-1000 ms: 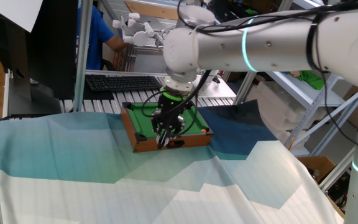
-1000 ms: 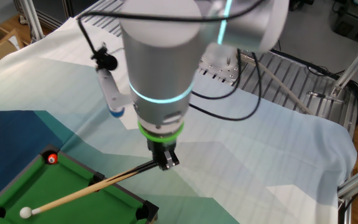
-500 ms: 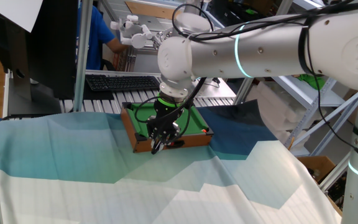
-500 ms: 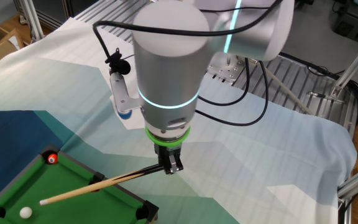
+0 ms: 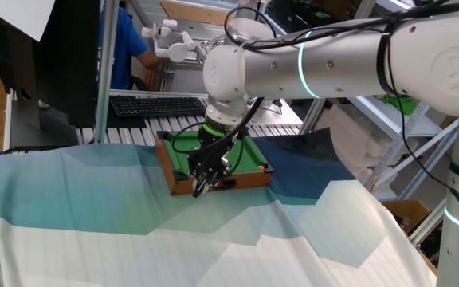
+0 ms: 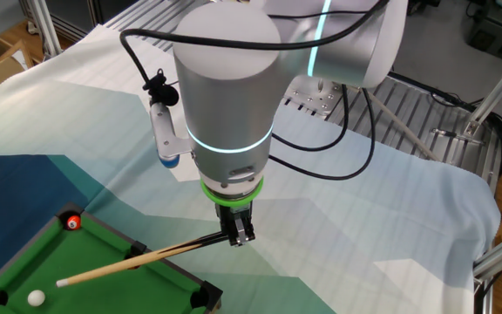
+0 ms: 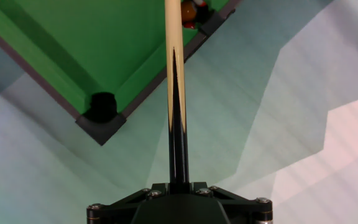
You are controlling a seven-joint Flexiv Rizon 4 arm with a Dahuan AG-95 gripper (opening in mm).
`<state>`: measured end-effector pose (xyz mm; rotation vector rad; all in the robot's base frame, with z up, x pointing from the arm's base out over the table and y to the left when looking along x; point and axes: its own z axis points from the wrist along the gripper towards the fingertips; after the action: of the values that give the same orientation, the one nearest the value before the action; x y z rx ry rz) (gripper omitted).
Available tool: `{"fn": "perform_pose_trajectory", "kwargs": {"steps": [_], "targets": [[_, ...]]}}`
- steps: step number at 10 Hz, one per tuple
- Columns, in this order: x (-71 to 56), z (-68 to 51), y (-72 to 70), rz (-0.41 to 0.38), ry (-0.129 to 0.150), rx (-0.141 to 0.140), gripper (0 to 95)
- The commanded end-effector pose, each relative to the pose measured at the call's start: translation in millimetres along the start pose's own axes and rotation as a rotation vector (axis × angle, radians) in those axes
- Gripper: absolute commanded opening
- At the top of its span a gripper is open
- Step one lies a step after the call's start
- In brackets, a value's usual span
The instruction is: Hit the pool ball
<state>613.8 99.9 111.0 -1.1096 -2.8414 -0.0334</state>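
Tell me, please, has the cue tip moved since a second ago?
Yes. The cue tip has drawn back from the white ball, which it touched a second ago; now green felt shows between them.

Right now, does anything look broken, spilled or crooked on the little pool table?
Nothing stands out. The pincer holds the cue stick from beside the mini pool table, angled down toward the white ball. The white pool ball and the red-orange ball both rest on the felt, and the tablecloth only shows fold creases.

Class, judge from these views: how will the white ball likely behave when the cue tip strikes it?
The white ball is round and glossy on flat felt, so it probably rolls freely. It looks tiny beside the cue, so likely light. The table's raised rails should probably contain it.
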Motion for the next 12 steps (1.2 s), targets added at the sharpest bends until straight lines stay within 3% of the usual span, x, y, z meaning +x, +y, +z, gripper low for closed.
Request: {"fn": "perform_pose_trajectory", "kwargs": {"steps": [1, 3, 5, 7, 9, 11, 12], "targets": [[0.4, -0.4, -0.5, -0.004, -0.001, -0.002, 0.0], [0.4, -0.4, -0.5, -0.003, 0.001, -0.001, 0.0], [0.4, -0.4, -0.5, -0.010, -0.028, 0.031, 0.0], [0.4, -0.4, -0.5, -0.035, -0.034, 0.031, 0.0], [0.4, -0.4, -0.5, -0.050, -0.013, 0.034, 0.0], [0.4, -0.4, -0.5, -0.075, 0.042, 0.009, 0.0], [0.4, -0.4, -0.5, -0.081, 0.045, 0.008, 0.0]]}}
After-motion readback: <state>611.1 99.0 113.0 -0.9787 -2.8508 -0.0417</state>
